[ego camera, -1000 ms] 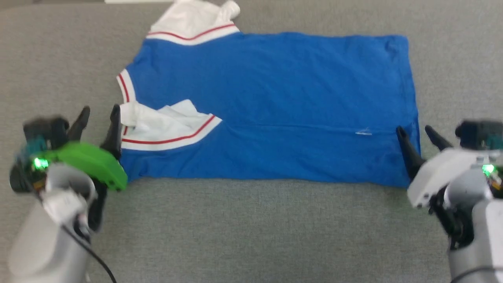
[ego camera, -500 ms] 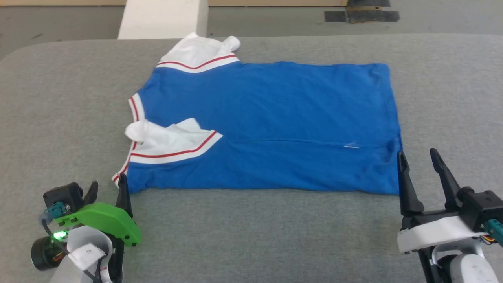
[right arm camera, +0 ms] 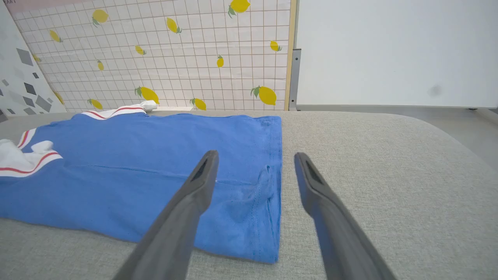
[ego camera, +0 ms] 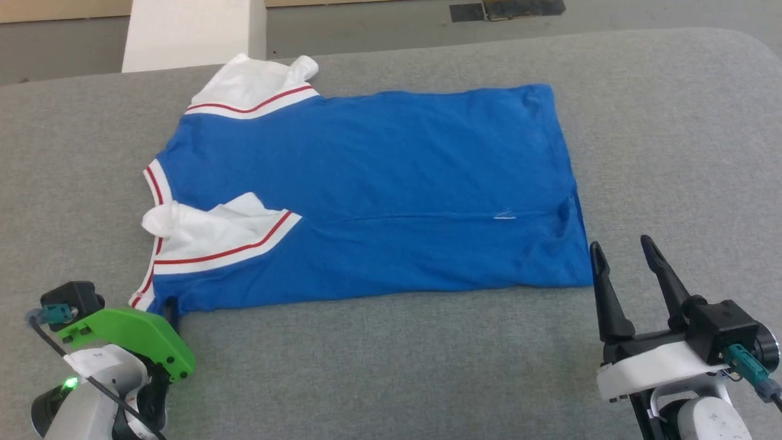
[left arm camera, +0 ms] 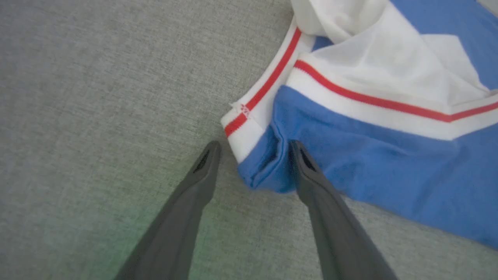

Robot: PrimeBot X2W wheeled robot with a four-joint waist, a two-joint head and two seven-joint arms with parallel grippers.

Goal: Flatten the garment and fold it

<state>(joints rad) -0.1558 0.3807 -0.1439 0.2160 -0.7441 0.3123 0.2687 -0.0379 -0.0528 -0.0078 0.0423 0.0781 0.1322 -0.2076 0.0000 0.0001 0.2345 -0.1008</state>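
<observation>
Your left end effector (left arm camera: 253,149) stands with its two fingers apart, straddling the near left corner of the garment (ego camera: 379,183). In the left wrist view one finger (left arm camera: 311,175) touches the blue cloth at that corner, and the other finger (left arm camera: 202,167) stands clear of it on the grey tabletop (ego camera: 391,366). The cloth between them is not clamped.

Your right end effector (ego camera: 622,244) is likewise spread wide and holds nothing. It stands just beside the near right corner of the garment, at the hem, with its fingers pointing away from you.

The garment lies across the middle of the tabletop, collar end to your left and hem to your right. The blue body is largely flat, with one long crease (ego camera: 427,216) running along its length. The near white sleeve (ego camera: 214,235) is folded in over the body and bunched. The far white sleeve (ego camera: 250,85) lies rumpled at the back edge.
</observation>
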